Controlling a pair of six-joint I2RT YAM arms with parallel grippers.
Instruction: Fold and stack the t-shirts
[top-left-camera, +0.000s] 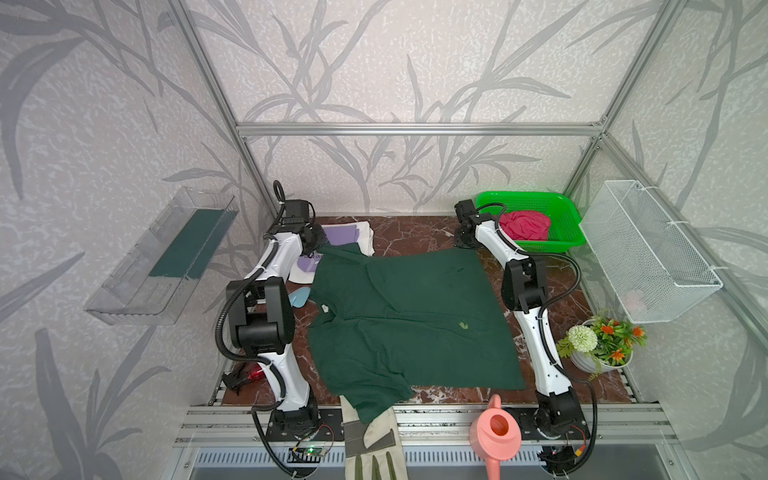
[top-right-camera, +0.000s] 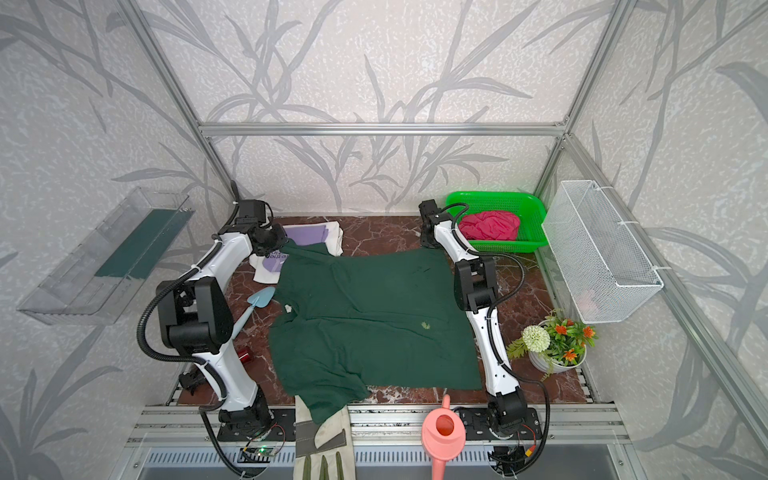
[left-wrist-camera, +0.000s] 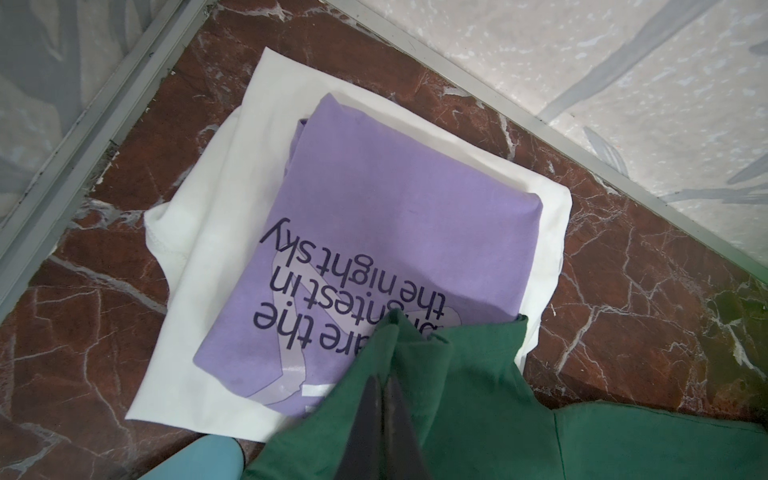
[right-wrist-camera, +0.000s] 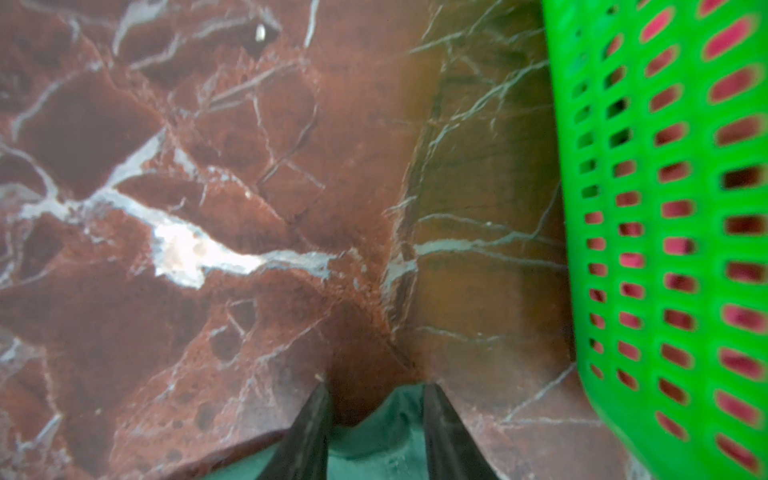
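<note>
Green tee (top-left-camera: 407, 316) lies unfolded, left jaws clamped on it, right jaws apart; lilac tee (left-wrist-camera: 395, 187) and white tee (left-wrist-camera: 208, 249) stacked, pink-red tee (top-left-camera: 524, 224) waiting.

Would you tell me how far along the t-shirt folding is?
Done: the lilac tee lies folded on the folded white tee. In hand: the dark green tee is spread out; the left gripper pinches one far corner, the right gripper straddles the other, jaws apart. Left: fold and stack it, then the pink-red tee bunched in the green basket.
</note>
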